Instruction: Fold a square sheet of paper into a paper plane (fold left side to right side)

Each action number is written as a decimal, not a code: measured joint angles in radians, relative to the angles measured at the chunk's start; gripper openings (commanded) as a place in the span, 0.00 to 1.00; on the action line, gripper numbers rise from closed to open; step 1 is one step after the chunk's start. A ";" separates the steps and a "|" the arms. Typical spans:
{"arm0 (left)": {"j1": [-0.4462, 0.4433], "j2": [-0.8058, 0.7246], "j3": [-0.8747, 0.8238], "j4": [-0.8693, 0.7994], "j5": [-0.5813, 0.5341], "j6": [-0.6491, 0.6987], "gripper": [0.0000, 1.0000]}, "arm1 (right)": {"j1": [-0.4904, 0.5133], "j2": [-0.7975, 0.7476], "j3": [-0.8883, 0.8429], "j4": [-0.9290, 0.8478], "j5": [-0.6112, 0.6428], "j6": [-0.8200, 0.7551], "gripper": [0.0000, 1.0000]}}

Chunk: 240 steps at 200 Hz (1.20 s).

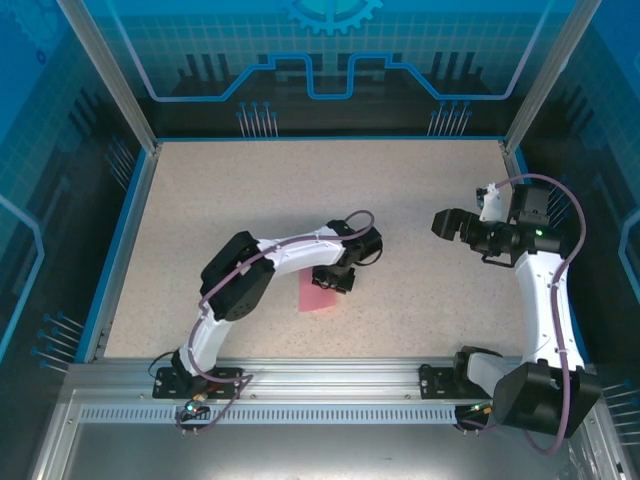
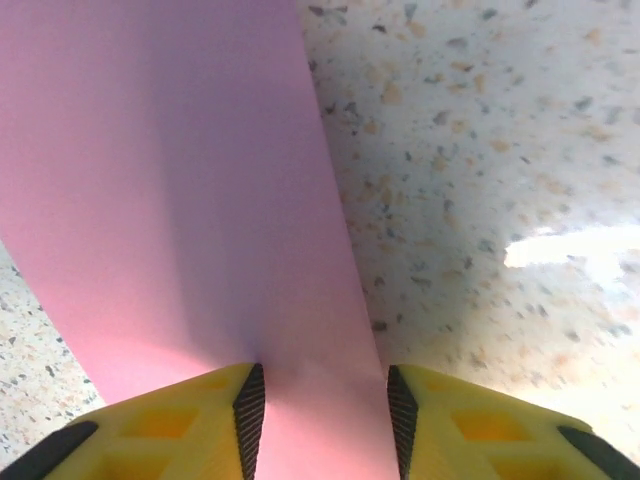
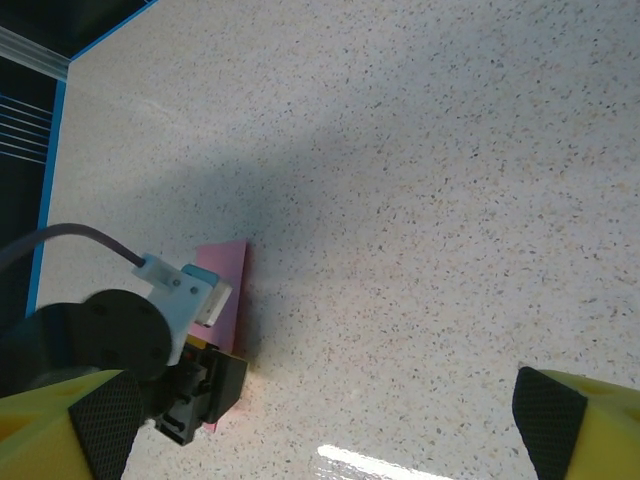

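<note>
Speckled table [image 1: 400,200], pink paper [image 1: 318,298] between parted left fingers [image 2: 250,410], right fingers [image 3: 550,425] wide open, well apart

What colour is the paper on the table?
Pink, plain with no pattern; the paper shows best in the left wrist view.

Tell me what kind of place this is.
Probably a robotics lab cell: a white left arm and right arm bolted to an aluminium rail, a speckled beige tabletop, blue printed wall panels.

The beige, dark-speckled table [image 1: 430,210], rimmed in blue along its sides, carries a narrow piece of pink-red paper [image 1: 318,296] lying near its middle, toward the near edge.
</note>
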 measured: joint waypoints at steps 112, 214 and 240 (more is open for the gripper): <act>0.232 -0.587 -0.422 0.393 0.267 0.008 0.82 | 0.235 0.108 0.000 0.006 0.053 0.042 0.99; 0.560 -0.909 -0.925 0.714 0.523 -0.131 0.88 | 0.647 0.463 0.047 0.172 0.175 0.183 0.66; 0.560 -0.866 -0.951 0.786 0.595 -0.159 0.87 | 0.696 0.578 0.092 0.235 0.176 0.213 0.57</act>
